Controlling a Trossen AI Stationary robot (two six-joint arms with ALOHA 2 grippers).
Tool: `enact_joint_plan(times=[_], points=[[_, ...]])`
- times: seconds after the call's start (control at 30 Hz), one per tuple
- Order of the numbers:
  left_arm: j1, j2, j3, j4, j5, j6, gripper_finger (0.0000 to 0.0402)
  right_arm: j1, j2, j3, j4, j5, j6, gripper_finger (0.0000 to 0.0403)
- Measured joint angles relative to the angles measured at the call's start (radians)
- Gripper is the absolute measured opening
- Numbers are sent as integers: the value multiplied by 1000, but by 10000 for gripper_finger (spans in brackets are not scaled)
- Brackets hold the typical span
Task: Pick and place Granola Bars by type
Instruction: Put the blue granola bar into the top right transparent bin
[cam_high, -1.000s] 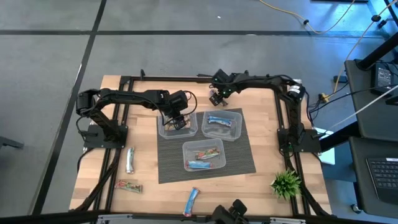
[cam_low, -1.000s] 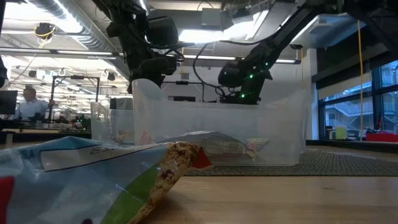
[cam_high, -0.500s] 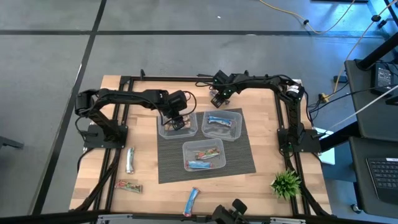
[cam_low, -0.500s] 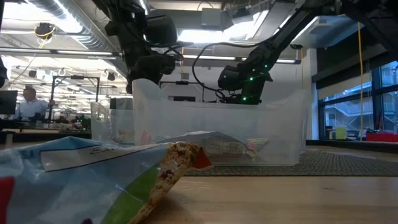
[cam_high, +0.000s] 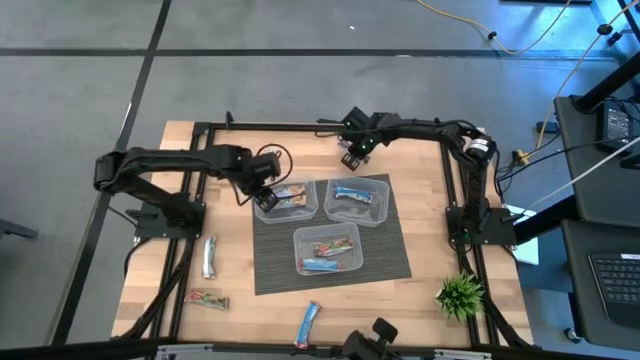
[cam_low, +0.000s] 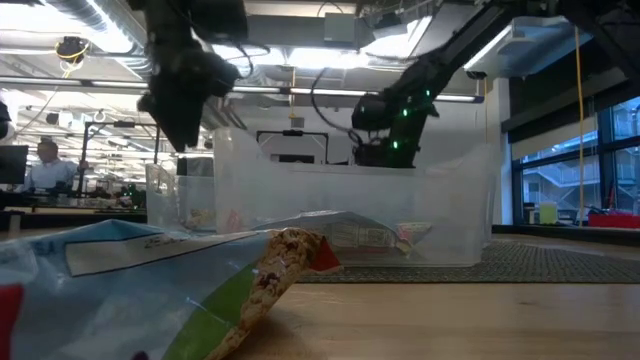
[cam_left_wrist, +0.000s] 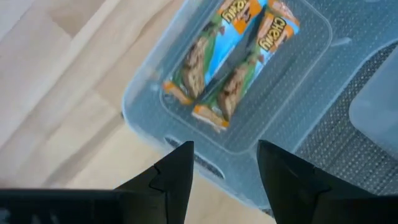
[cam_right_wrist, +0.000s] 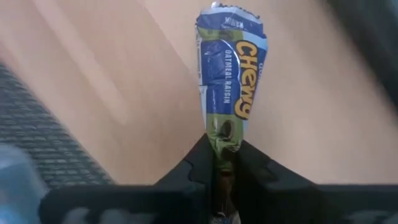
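My right gripper (cam_high: 349, 158) stands over the bare wood near the table's far edge, shut on a blue granola bar (cam_right_wrist: 229, 74). My left gripper (cam_high: 262, 197) hovers open at the left rim of the far left clear tub (cam_high: 285, 199) and holds nothing. Two green and orange bars (cam_left_wrist: 230, 59) lie flat side by side in that tub. The far right tub (cam_high: 357, 200) holds one blue bar. The near tub (cam_high: 327, 250) holds red and blue ones. Loose on the wood lie a silver bar (cam_high: 209, 256), a green-red bar (cam_high: 208, 297) and a blue bar (cam_high: 308, 323). My right gripper pinches one end of the blue bar's wrapper (cam_right_wrist: 224, 134) between its two fingers, and the wrapper is squeezed narrow there. The bar runs lengthwise away from the fingers over the bare wood to its free end (cam_right_wrist: 229, 15). Whether it rests on the table I cannot tell.
The three tubs stand on a dark ribbed mat (cam_high: 385, 255) at the table's middle. A small green potted plant (cam_high: 459, 295) stands near the right front corner. In the low view a wrapped bar (cam_low: 150, 290) lies close before the camera. A person sits in the room behind.
My right gripper has shut on the end of the blue bar, staying near the far edge. My left gripper has drawn back from over the far left tub toward the table's left edge, staying open. The two bars in that tub now show uncovered.
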Motion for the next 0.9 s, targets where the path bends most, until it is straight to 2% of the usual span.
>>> enact_joint_plan(times=[0.2,0.33,0.53,0.7,0.9], points=[[-113,-30,0,-71,-71,-179,169,18,-38,142,-194,-3,-58,42],[-187,-31,0,-153,-90,-401,169,62,-38,236,-308,-8,-101,39],[-307,-30,0,-280,-136,-726,169,131,-38,342,-373,-9,-150,46],[-407,-30,0,-359,-137,-955,169,192,-38,374,-440,-9,-153,48],[-518,-32,-56,-382,-93,-1106,169,281,-38,367,-557,-9,-85,48]])
